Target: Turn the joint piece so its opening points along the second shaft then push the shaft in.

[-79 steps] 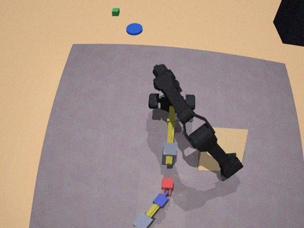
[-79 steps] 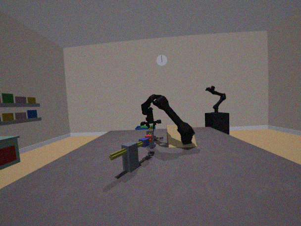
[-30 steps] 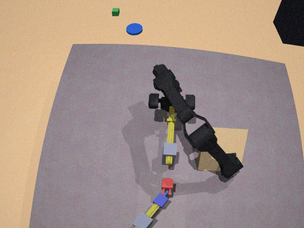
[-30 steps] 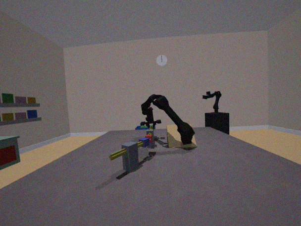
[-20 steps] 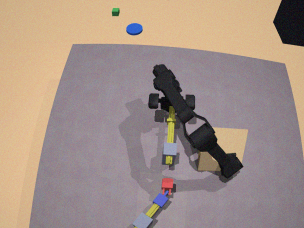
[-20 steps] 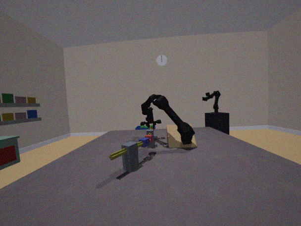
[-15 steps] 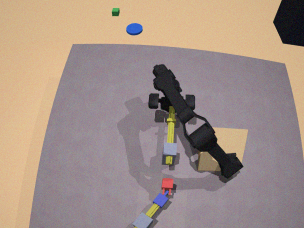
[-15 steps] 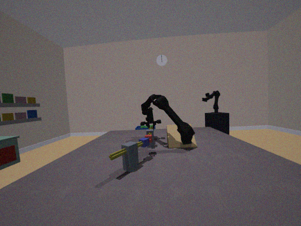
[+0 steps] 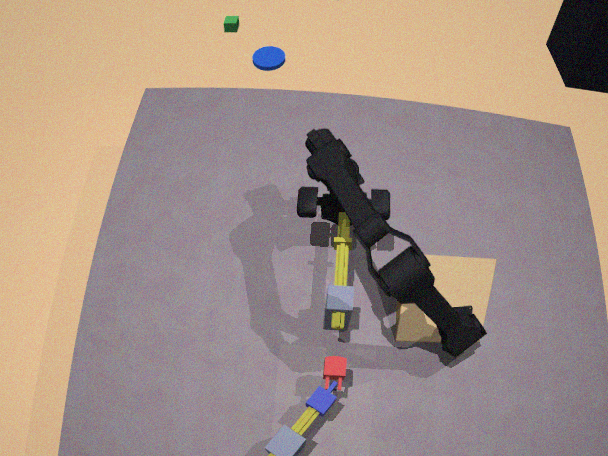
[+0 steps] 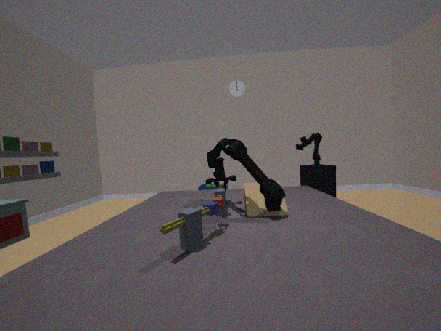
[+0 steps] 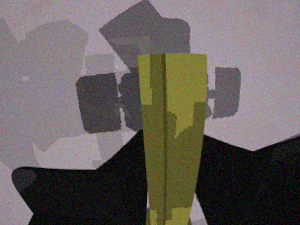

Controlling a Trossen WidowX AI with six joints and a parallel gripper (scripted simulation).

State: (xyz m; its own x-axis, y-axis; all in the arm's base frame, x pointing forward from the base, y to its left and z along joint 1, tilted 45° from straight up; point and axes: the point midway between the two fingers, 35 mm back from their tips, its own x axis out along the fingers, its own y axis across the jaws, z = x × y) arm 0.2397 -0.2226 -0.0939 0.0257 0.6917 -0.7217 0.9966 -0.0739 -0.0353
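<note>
My gripper (image 9: 343,211) (image 10: 220,180) is open around the far end of the yellow second shaft (image 9: 343,255) (image 11: 173,140). That shaft runs through its grey block (image 9: 340,298) and its near end sticks out a little past the block. The red joint piece (image 9: 335,366) (image 10: 217,200) sits a short gap beyond that end, apart from it. It hangs on a blue hinge part (image 9: 320,399) (image 10: 211,207) at the end of the first yellow shaft (image 9: 305,422) (image 10: 173,226), which is fixed in a second grey block (image 9: 285,443) (image 10: 191,229). In the wrist view the shaft fills the middle between my dark fingers.
My arm's base stands on a tan plate (image 9: 472,277) (image 10: 254,203) to the right of the second shaft. A blue disc (image 9: 268,57) and a green cube (image 9: 231,23) lie on the floor beyond the grey mat (image 9: 175,225). A black pedestal (image 9: 582,45) (image 10: 318,178) carries another arm.
</note>
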